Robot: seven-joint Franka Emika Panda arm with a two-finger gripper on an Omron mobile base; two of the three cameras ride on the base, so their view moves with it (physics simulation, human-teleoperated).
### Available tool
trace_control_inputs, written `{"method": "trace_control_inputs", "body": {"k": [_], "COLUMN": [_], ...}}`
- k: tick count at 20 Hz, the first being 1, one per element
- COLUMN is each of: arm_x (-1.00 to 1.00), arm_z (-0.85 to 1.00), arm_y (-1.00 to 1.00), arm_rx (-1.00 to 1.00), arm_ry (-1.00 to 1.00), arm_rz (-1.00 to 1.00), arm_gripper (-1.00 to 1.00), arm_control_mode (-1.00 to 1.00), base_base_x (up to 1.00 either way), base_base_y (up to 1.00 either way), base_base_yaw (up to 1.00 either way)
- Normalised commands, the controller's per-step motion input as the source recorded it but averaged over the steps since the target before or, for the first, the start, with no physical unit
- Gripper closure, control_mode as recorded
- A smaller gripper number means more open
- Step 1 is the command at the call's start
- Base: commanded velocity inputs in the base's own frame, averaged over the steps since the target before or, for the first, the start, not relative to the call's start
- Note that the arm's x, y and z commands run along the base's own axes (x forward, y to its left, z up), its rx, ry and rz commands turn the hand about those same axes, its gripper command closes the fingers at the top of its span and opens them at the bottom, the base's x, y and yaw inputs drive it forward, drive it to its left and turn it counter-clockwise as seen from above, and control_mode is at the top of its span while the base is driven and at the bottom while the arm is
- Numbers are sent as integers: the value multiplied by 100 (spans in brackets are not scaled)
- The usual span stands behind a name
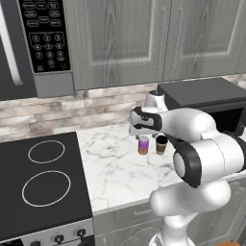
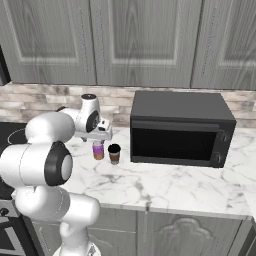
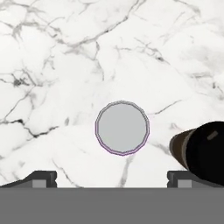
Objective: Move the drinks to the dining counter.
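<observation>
Two drinks stand side by side on the marble worktop (image 1: 115, 168): a purple-to-orange can (image 1: 143, 145) and, to its right, a brown cup with a black lid (image 1: 161, 144). In the right base view the can (image 2: 98, 150) and the cup (image 2: 114, 153) stand just left of the microwave. My gripper (image 1: 137, 130) hangs straight above the can, pointing down. In the hand view the can's silver top (image 3: 122, 127) lies centred ahead of the gripper (image 3: 111, 181), whose tips stand wide apart and open, holding nothing. The cup (image 3: 201, 151) shows at the right edge. The dining counter is out of view.
A black microwave (image 2: 180, 127) stands on the worktop right beside the cup. A black stove (image 1: 41, 182) lies to the left. Grey wall cabinets (image 2: 145, 40) and a second microwave (image 1: 33, 43) hang above. A brick backsplash (image 1: 72, 113) runs behind.
</observation>
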Motion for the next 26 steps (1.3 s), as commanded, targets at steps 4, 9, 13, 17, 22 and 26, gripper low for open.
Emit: {"method": "trace_control_inputs", "body": {"k": [4, 9, 13, 17, 22, 26], "arm_x": [7, 11, 13, 10, 10, 12], "arm_z": [-25, -13, -13, -13, -15, -17], "arm_y": [0, 0, 0, 0, 0, 0], "arm_rx": [0, 0, 0, 0, 0, 0], "arm_ry": [0, 0, 0, 0, 0, 0], "arm_rz": [0, 0, 0, 0, 0, 0], "arm_gripper": [-100, -100, -100, -100, -100, -100], "arm_control_mode": [-100, -100, -100, -100, -100, -100], "base_base_x": [0, 0, 0, 0, 0, 0], "base_base_y": [0, 0, 0, 0, 0, 0], "base_base_yaw": [0, 0, 0, 0, 0, 0]}}
